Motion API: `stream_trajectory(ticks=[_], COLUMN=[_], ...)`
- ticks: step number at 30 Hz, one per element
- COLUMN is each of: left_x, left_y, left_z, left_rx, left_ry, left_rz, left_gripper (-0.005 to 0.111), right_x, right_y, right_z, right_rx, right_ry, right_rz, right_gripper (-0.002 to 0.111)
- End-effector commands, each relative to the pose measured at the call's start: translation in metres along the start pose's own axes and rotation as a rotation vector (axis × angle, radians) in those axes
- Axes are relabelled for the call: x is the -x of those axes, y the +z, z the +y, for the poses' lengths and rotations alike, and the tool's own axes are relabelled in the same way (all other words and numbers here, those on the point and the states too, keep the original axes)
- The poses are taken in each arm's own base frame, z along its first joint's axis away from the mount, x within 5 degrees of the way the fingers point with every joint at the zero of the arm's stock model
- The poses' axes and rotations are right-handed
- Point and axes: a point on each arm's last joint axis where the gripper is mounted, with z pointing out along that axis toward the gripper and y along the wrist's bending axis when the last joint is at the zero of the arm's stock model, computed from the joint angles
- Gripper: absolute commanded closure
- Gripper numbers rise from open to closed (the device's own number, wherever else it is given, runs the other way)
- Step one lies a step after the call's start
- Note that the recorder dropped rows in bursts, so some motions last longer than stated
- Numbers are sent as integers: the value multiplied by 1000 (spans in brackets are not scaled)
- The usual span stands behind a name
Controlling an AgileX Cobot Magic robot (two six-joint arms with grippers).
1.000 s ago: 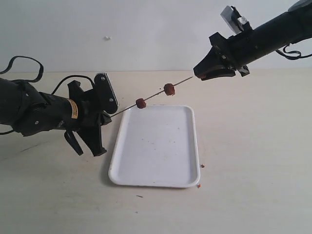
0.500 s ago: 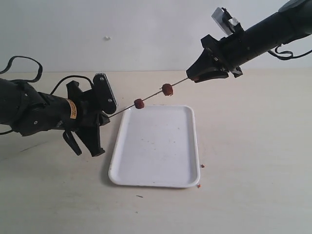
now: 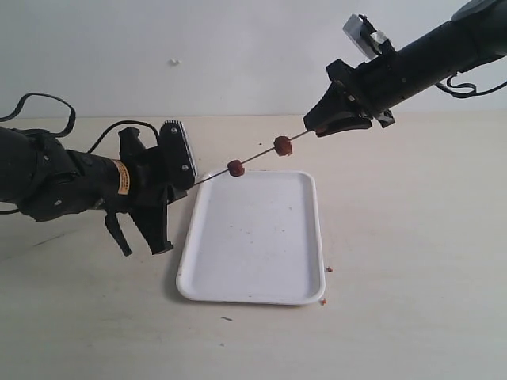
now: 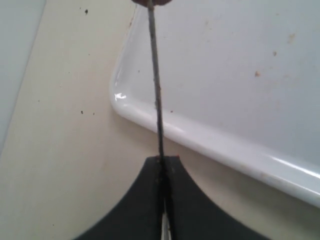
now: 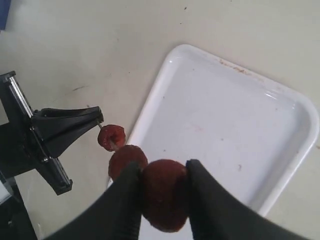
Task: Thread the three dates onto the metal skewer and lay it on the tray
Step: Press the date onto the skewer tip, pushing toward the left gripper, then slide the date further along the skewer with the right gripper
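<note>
The thin metal skewer (image 3: 257,156) hangs slanted above the tray's (image 3: 253,245) far edge, held at both ends. My left gripper (image 3: 187,180) is shut on its lower end; the left wrist view shows the rod (image 4: 156,85) running out from between the closed fingertips (image 4: 162,161). Two dates sit on the rod, one lower (image 3: 235,167) and one higher (image 3: 282,145). My right gripper (image 3: 315,128) is shut on the third date (image 5: 165,192) at the upper end. In the right wrist view the other two dates (image 5: 126,160) (image 5: 111,136) line up beyond it.
The white tray (image 5: 225,125) holds only small dark crumbs. Tiny reddish crumbs (image 3: 325,270) lie on the beige table by its near right corner. The left arm's cable (image 3: 40,103) loops at the far left.
The right gripper shifted slightly to the left and now holds still. The left gripper shifted a little to the right, and the skewer with its two dates moved right with it.
</note>
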Motion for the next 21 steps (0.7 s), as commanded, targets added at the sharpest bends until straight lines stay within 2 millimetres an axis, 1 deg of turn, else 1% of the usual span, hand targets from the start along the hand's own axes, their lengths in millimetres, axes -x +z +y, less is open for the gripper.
stream_trajectory(ticks=[1,7,16,21], left_x=[10,11,13,12], left_y=[0,0,0,0], left_z=[-1,-1,2,3], left_rx=[13,17,29,25], left_ry=[55,29,-128,-156], left_rz=[-78,-84,-97,-77], left_gripper=[107,107,107,107], right_x=[4,4,4,6], right_y=[-1,-1,-1,-1], right_z=[9,9,9,12], right_rx=[22,22,24,62], right_ry=[-12,-12,-11,6], right_rz=[-17,-17,-18,-47], right_gripper=[79,79,79,85])
